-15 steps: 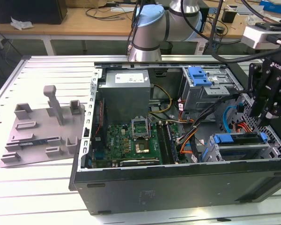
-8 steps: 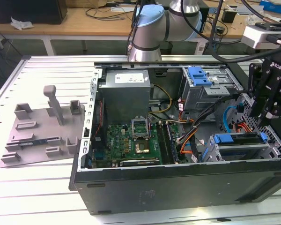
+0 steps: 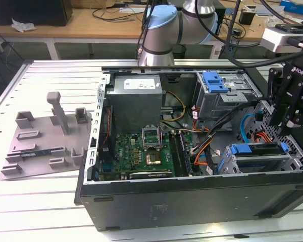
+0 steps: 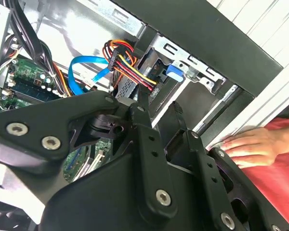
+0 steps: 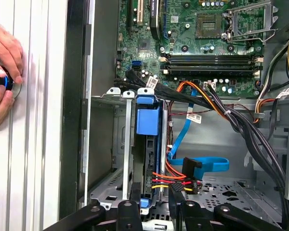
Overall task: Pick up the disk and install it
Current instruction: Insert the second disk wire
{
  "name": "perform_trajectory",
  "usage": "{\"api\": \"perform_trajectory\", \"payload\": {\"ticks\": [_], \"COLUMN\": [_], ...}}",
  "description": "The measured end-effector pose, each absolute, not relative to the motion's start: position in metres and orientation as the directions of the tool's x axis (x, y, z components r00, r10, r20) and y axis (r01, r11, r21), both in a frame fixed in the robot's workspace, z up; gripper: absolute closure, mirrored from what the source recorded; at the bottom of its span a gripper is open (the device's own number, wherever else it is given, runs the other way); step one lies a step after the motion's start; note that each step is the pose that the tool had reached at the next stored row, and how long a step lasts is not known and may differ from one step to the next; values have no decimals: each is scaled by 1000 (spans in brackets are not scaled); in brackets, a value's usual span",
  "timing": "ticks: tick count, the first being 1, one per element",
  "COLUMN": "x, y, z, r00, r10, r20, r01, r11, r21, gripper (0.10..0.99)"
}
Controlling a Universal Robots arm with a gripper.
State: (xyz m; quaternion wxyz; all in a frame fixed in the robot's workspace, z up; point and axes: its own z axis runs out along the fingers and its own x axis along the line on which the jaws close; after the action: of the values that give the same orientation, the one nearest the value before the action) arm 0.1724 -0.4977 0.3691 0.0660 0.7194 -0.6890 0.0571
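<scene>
Black hand hangs at exterior view's 3 o'clock, over open computer case on slatted counter; white lettering on its body, not read off. Finger spread: part open. Disk with blue carrier sits in grey drive cage at 4 o'clock, just below hand. Grey fixture at 9 o'clock.
Second wrist view: hand linkages fill lower half; person's hand at 3 o'clock rests on counter.
First wrist view: disk upright in cage at centre; small white cable labels unreadable; person's fingers at 9 o'clock.
</scene>
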Motion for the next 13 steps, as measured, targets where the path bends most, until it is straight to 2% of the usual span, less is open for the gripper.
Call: {"api": "perform_trajectory", "payload": {"ticks": [7, 10, 13], "x": [173, 173, 173], "y": [-467, -450, -440], "z": [369, 370, 370], "r00": [45, 48, 50], "r10": [-971, -951, -938], "r20": [234, 304, 344], "r01": [-999, -999, -998], "r11": [-41, -38, -37], "r21": [22, 36, 45], "gripper": [722, 722, 722]}}
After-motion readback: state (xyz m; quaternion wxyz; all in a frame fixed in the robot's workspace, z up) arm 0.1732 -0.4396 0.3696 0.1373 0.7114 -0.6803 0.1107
